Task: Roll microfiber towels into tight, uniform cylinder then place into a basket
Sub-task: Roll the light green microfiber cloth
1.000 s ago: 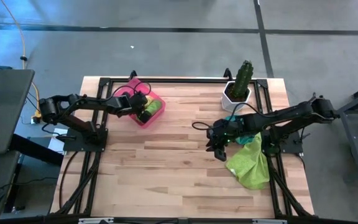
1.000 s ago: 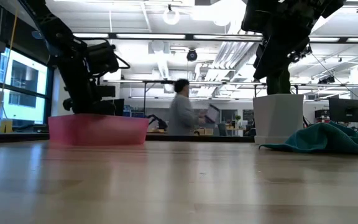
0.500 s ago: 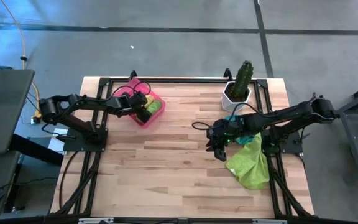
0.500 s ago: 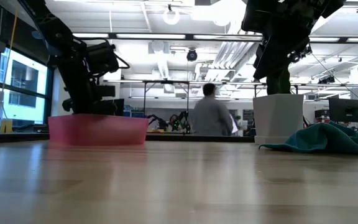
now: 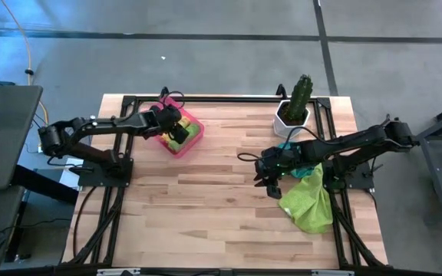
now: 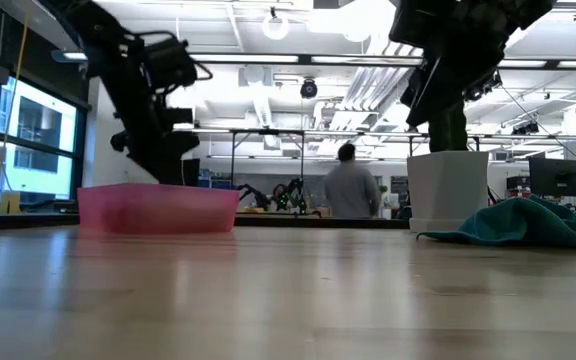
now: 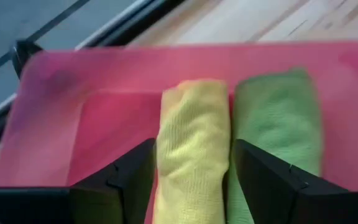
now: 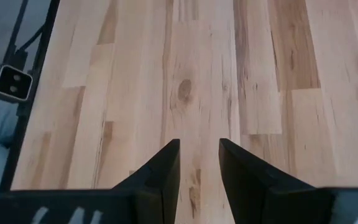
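Towels lie in two places on the wooden table (image 5: 206,199). The biggest, a lime green towel (image 5: 309,201), lies loose and crumpled near the table's right edge, with a teal towel (image 6: 513,224) bunched just beside it, toward the white pot with a cactus (image 5: 295,104) that stands at the far right corner. The pink basket (image 5: 193,140) sits near the far left corner of the table. Inside it a rolled yellow towel (image 7: 192,143) and a rolled green towel (image 7: 277,134) lie side by side, touching. The left claw (image 5: 176,130) hangs over the basket with its fingers (image 7: 126,177) spread apart on either side of the yellow roll, not gripping it. The right claw (image 5: 270,178) hovers over bare wood just left of the loose towels, its fingers (image 8: 160,171) a little apart and holding nothing. A person (image 6: 349,188) stands in the room behind the table.
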`<state>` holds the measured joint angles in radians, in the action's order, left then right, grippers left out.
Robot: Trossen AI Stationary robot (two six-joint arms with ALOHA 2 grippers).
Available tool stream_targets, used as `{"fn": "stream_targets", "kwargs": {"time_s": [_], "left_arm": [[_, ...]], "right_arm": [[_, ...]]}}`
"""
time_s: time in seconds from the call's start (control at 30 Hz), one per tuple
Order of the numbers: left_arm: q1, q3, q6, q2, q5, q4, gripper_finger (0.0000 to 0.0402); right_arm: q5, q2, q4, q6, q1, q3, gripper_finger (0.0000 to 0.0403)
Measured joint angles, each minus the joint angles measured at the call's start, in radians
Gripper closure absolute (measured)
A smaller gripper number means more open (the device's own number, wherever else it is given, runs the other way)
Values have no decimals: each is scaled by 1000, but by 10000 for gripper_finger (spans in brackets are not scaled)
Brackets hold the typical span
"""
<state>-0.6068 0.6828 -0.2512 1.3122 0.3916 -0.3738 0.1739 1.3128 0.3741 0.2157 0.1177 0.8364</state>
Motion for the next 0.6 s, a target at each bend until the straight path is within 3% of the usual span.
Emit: {"fn": "stream_targets", "kwargs": {"time_s": [0.23, 0.43, 0.6], "left_arm": [[82, 84, -21, -75, -144, -1, 199], [255, 95, -64, -96, -335, 144, 199], [445, 95, -119, -96, -323, 238, 200]], "right_arm": [[0, 0, -2, 51, 0, 0, 300], [-9, 0, -7, 50, 0, 0, 300], [-9, 0, -7, 30, 0, 0, 300]]}}
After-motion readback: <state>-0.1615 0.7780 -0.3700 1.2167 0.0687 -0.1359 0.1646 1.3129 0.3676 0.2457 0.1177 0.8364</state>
